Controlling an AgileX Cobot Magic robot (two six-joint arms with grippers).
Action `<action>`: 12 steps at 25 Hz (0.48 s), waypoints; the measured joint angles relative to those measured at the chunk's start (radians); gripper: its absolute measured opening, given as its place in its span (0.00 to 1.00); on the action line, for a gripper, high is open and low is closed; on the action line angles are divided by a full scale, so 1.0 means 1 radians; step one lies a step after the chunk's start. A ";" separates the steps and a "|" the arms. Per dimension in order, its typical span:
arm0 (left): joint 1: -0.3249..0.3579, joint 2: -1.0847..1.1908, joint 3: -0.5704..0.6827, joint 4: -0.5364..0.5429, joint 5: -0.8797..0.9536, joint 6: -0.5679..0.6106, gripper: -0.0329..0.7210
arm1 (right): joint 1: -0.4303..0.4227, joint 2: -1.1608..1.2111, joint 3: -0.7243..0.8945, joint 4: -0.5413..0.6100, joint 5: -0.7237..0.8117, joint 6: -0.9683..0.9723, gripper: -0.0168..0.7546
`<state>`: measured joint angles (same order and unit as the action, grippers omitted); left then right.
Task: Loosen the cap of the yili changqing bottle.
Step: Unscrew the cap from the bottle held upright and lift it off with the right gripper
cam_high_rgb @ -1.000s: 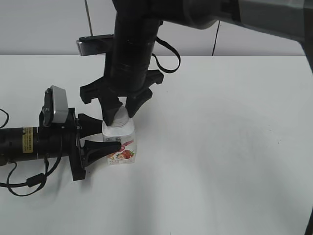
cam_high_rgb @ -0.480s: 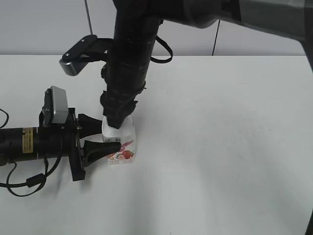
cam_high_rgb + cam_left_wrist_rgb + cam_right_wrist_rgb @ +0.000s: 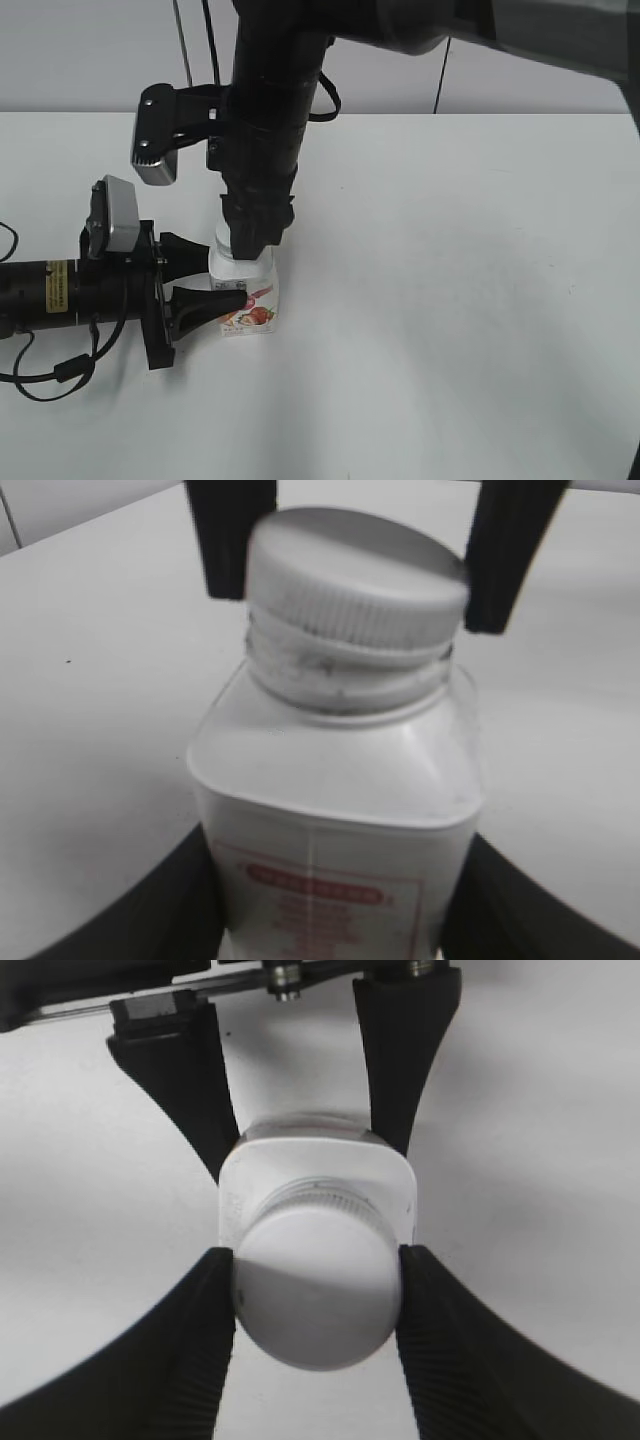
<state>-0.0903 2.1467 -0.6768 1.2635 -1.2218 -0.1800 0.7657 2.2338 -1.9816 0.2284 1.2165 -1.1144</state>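
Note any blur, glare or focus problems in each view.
Exterior view: sharp, evenly lit, soft shadows on the table. Left wrist view: soft overall, cap and label blurred. Right wrist view: cap slightly overexposed, fingers dark but distinct.

We hold our left arm low and horizontal, its left gripper [image 3: 222,283] clamped on the sides of the bottle [image 3: 250,300]. Our right arm drops vertically from above, and the right gripper [image 3: 318,1275] has its 2 fingers [image 3: 190,1350] pressed against the cap [image 3: 318,1300].
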 joint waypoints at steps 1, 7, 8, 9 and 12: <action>0.000 0.000 0.000 0.000 0.000 0.000 0.54 | 0.000 -0.003 0.000 0.000 0.000 0.000 0.53; 0.000 0.000 0.000 0.003 0.000 0.000 0.54 | 0.001 -0.052 0.000 0.005 0.000 0.076 0.53; 0.000 0.000 0.000 0.003 0.000 0.000 0.54 | 0.001 -0.057 0.000 0.005 0.000 0.130 0.53; 0.000 0.000 0.000 0.004 0.000 0.000 0.54 | 0.001 -0.061 0.000 0.005 0.000 0.214 0.53; 0.000 0.000 0.000 0.004 0.000 0.000 0.54 | 0.001 -0.065 0.000 -0.006 0.000 0.556 0.53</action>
<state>-0.0903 2.1467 -0.6768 1.2674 -1.2218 -0.1800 0.7664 2.1684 -1.9816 0.2223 1.2165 -0.5585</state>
